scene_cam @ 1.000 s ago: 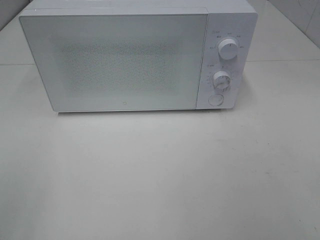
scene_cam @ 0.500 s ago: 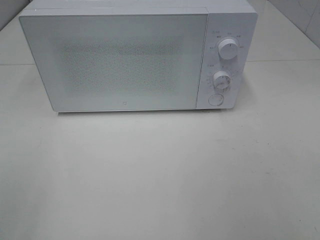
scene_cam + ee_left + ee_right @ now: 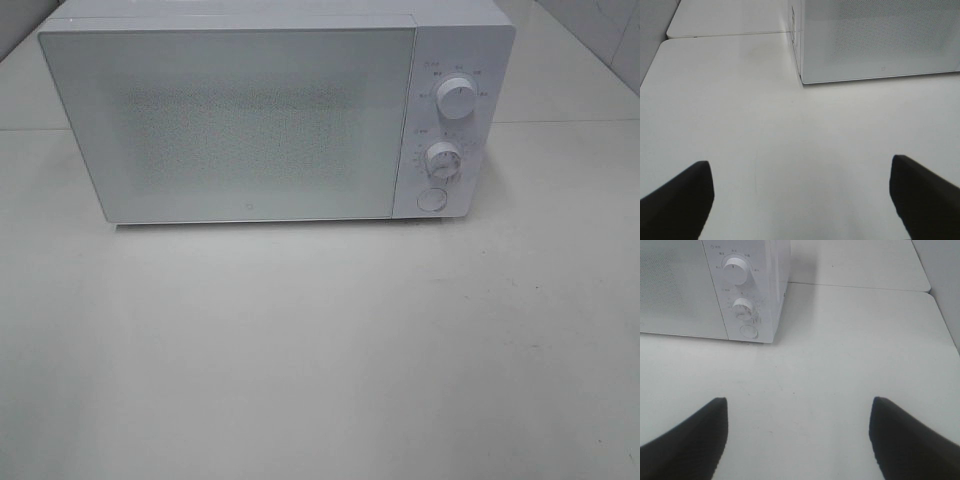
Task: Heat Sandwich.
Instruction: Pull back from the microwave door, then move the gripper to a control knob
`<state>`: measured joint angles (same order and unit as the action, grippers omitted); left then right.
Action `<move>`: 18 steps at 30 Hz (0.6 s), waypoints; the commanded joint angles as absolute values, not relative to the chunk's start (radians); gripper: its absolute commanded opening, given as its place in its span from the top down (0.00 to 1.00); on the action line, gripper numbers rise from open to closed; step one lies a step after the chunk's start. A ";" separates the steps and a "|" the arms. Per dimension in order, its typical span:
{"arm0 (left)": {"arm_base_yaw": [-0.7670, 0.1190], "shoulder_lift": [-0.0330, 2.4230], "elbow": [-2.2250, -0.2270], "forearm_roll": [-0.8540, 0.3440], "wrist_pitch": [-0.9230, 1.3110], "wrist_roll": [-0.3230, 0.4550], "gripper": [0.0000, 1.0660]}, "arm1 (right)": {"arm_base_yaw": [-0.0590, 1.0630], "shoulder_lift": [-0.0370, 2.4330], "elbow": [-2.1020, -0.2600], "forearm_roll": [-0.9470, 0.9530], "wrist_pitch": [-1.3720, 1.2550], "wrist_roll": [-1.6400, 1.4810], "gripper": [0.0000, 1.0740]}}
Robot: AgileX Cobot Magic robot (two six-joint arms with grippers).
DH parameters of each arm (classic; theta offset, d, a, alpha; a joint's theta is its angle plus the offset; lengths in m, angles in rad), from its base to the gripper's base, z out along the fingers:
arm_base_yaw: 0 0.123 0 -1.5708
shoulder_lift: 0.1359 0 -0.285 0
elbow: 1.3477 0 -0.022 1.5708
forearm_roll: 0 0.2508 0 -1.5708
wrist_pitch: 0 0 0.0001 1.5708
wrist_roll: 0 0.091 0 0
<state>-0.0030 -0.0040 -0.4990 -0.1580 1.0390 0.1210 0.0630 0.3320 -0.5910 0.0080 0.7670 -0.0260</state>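
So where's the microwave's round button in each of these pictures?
Exterior high: the button sits right of centre, under the lower knob, right of the door.
Left wrist: not in it; only part of the door shows.
Right wrist: the button sits under the lower knob, beside the door.
Shared landmark: the door.

A matte white tabletop (image 3: 320, 350) of round-cornered slabs fills the view, with a thin seam (image 3: 570, 122) crossing its far part. A pale grey tiled wall (image 3: 600, 30) rises at the far right. A darker grey surface (image 3: 652, 30) (wall or floor, unclear) borders the left edge. The light is soft and even.
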 commanded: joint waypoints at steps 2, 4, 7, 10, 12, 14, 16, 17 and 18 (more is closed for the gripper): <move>-0.001 -0.031 -0.495 -0.165 1.036 0.114 0.16 | 0.058 0.392 -0.595 0.010 0.681 -0.019 0.29; -0.001 -0.031 -0.495 -0.165 1.036 0.114 0.16 | 0.058 0.422 -0.595 0.010 0.654 -0.019 0.29; -0.001 -0.031 -0.495 -0.165 1.036 0.114 0.16 | 0.058 0.460 -0.595 0.010 0.615 -0.019 0.29; -0.001 -0.031 -0.495 -0.165 1.036 0.114 0.16 | 0.058 0.498 -0.595 0.010 0.581 -0.019 0.29; -0.001 -0.031 -0.495 -0.165 1.036 0.114 0.16 | 0.058 0.535 -0.595 0.010 0.553 -0.019 0.29; -0.001 -0.031 -0.495 -0.165 1.036 0.114 0.16 | 0.058 0.547 -0.595 0.010 0.546 -0.019 0.29; -0.001 -0.031 -0.495 -0.165 1.036 0.114 0.16 | 0.058 0.571 -0.595 0.010 0.526 -0.019 0.29; -0.001 -0.031 -0.495 -0.165 1.036 0.114 0.16 | 0.058 0.592 -0.595 0.010 0.506 -0.019 0.29; -0.001 -0.031 -0.495 -0.165 1.036 0.114 0.16 | 0.058 0.592 -0.595 0.010 0.506 -0.019 0.29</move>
<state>-0.0030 -0.0040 -0.4990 -0.1580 1.0390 0.1210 0.0630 0.5800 -0.5910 0.0080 0.5370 -0.0260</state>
